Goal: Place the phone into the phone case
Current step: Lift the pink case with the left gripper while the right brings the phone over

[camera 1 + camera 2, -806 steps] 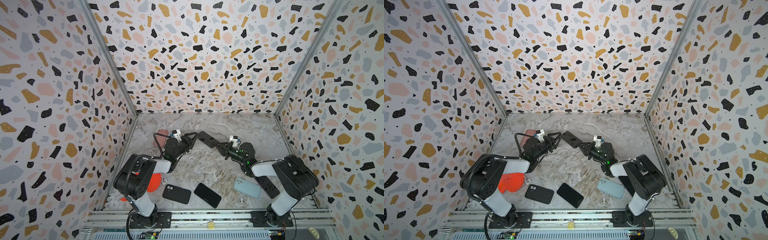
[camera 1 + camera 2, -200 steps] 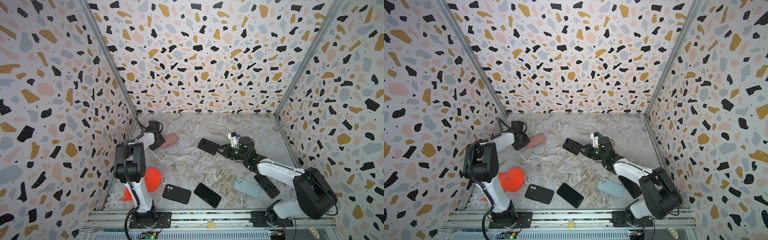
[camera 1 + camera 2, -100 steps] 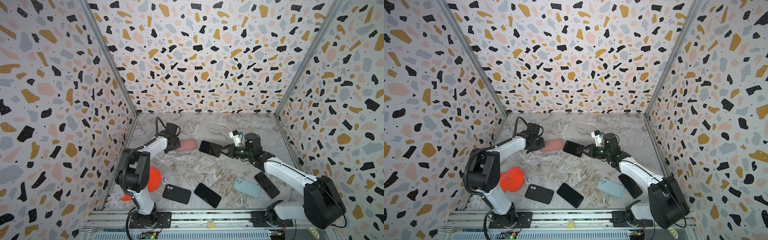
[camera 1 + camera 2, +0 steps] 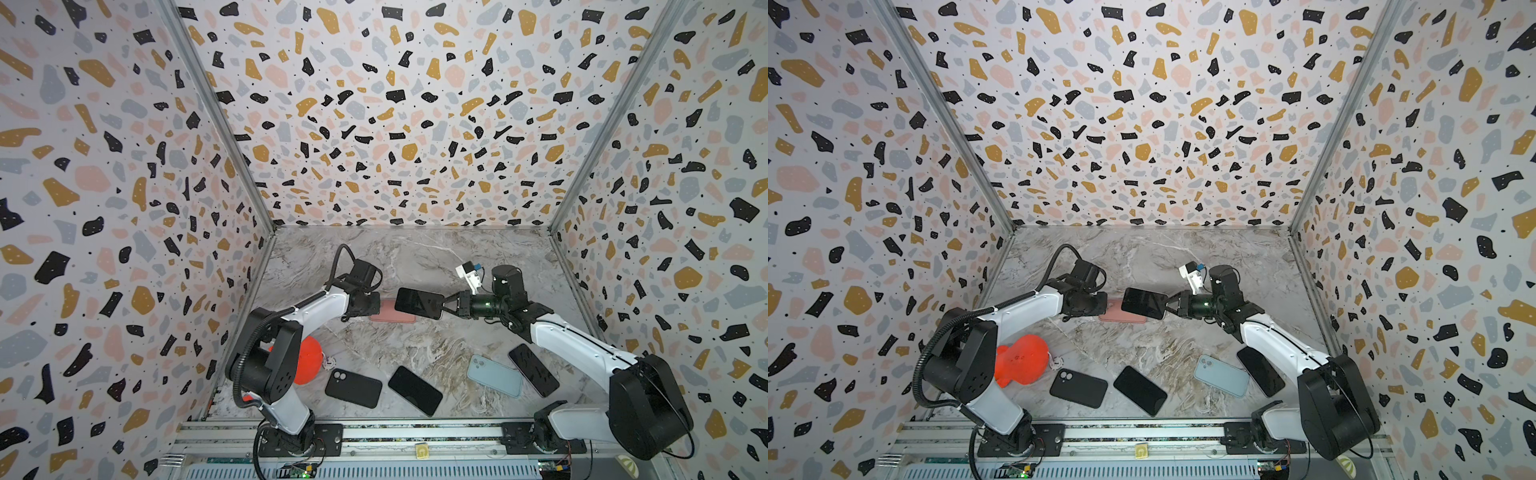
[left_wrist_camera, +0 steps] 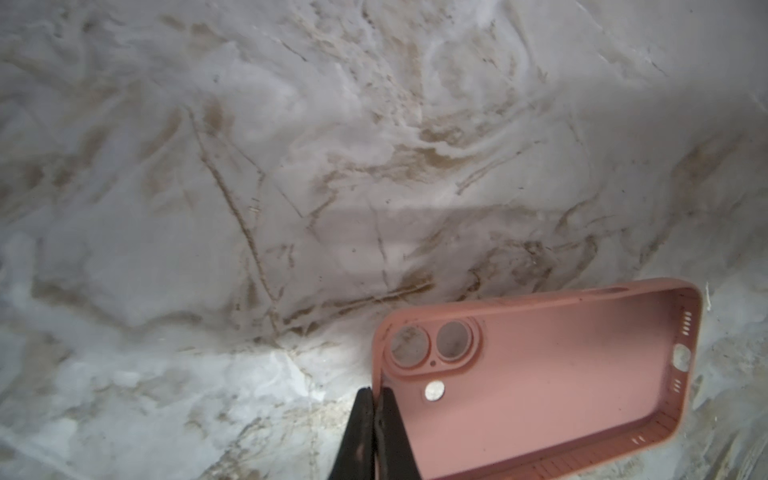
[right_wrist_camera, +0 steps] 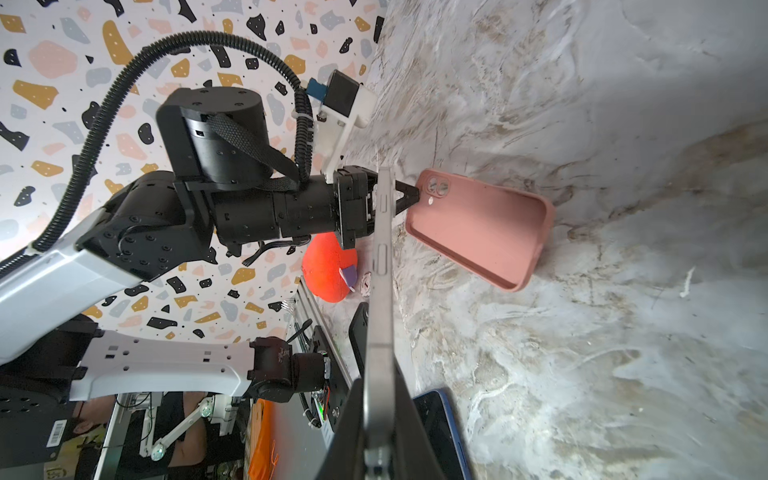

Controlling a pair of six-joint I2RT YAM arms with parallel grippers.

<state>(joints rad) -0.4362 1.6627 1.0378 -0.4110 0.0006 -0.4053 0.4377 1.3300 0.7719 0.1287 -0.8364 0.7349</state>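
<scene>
R gripper (image 4: 441,306) clamped on short end of slim black slab phone (image 4: 417,302), held above the marble counter mid-rear, long axis aimed at L gripper (image 5: 375,409), pinched shut on camera-end rim of open-up pink silicone case (image 5: 540,374) w/ case just under/beside phone.

Both arms reach inward, nearly tip to tip; the left gripper (image 4: 376,305) is pinched closed, the right gripper (image 4: 444,306) clamped.
</scene>
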